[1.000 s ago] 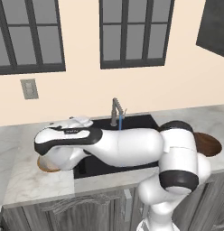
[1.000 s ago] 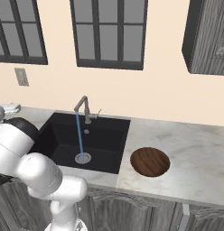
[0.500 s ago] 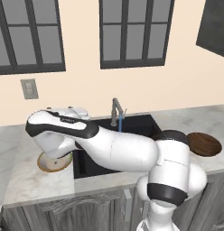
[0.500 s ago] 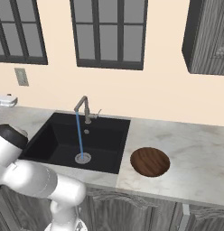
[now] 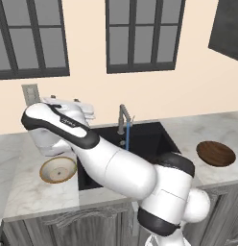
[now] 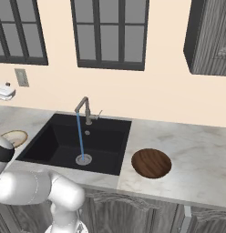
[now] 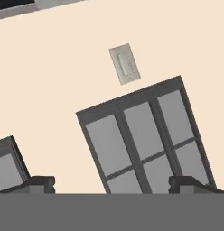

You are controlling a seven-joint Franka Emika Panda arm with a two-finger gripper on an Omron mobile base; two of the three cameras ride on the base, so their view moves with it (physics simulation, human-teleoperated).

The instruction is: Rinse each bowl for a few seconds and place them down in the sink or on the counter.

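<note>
Gripper [image 7: 112,184]: jaws spread wide, empty, facing wall. Tan-rimmed bowl [image 5: 57,169]: counter [image 5: 39,192], left of sink [image 6: 64,143]. Dark brown bowl [image 6: 151,163]: right. Tap [image 6: 83,109]: apparently running.

The sink [image 6: 64,141] is matte black with a silver drain [image 6: 83,159]; the tap [image 6: 83,108] is grey, and the water [image 6: 79,134] falling from it is bright blue; the counter [image 6: 197,154] is pale grey-white marble with faint tan veins, over grey wood-grain cabinets [image 6: 146,211]; one bowl [image 5: 57,169] has a tan rim and cream inside; the other bowl [image 6: 151,163] is dark brown with wood streaks; the wall [image 7: 55,67] beyond the dark fingertips [image 7: 39,182] is peach, its window frames [image 7: 145,137] charcoal, its switch plate [image 7: 125,64] grey.
</note>
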